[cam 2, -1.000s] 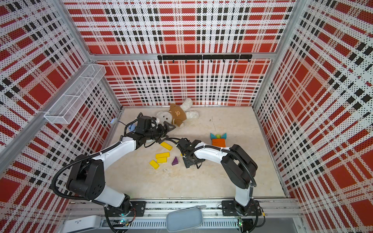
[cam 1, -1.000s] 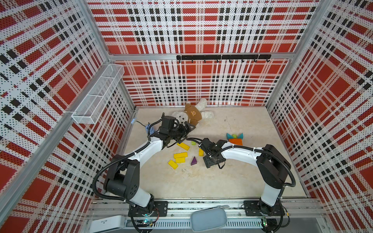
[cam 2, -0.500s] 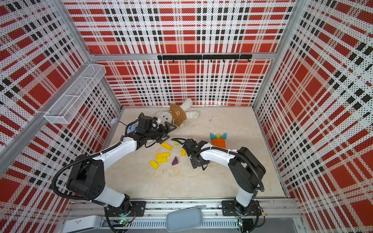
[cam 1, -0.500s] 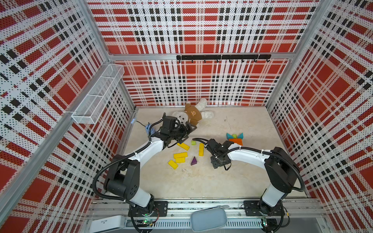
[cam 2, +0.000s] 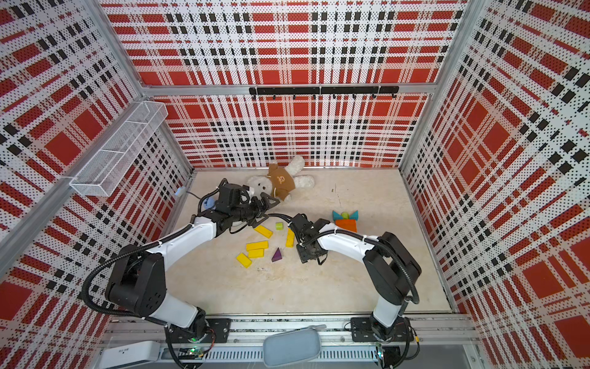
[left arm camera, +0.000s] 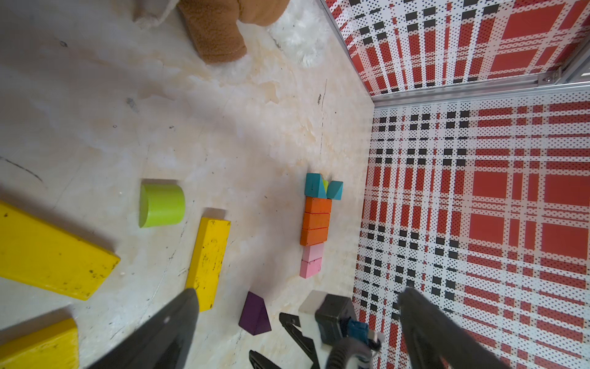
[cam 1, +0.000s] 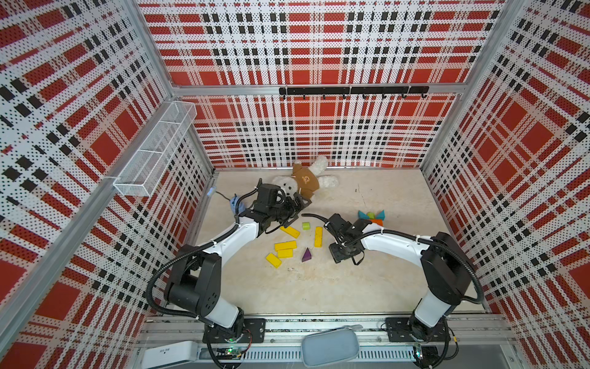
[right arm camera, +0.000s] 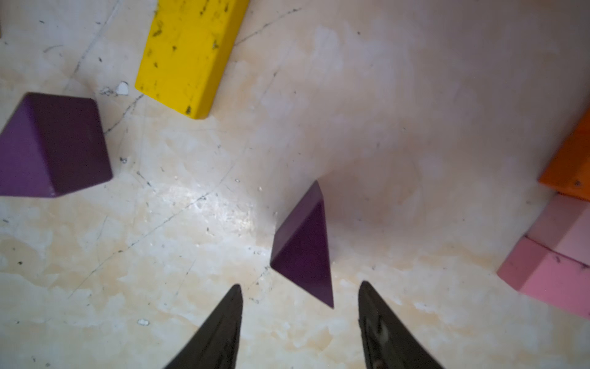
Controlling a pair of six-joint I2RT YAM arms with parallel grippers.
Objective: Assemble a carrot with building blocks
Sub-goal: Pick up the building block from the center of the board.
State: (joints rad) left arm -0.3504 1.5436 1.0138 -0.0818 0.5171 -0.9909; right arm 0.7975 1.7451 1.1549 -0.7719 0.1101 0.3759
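The building blocks lie on the pale floor. A row of teal triangles point(left arm camera: 314, 185), orange blocks point(left arm camera: 316, 220) and pink blocks point(left arm camera: 311, 262) stands together at the right point(cam 1: 372, 217). Several loose yellow blocks point(cam 1: 285, 245), a lime cylinder point(cam 1: 306, 226) and a purple triangle point(cam 1: 306, 255) lie mid-floor. My right gripper point(right arm camera: 300, 284) is open low over a second purple triangle point(right arm camera: 303, 249), whose corner reaches between the fingertips without touching; in both top views the gripper point(cam 1: 343, 252) hides it. My left gripper point(left arm camera: 297, 290) hangs open and empty near the teddy point(cam 1: 298, 204).
A teddy bear point(cam 1: 303, 182) lies at the back of the floor. A white wire basket point(cam 1: 156, 150) hangs on the left wall and a black hook rail point(cam 1: 351, 91) on the back wall. Plaid walls close in three sides.
My right arm has shifted right, uncovering the upright yellow block and the lime cylinder. The left arm has not moved.
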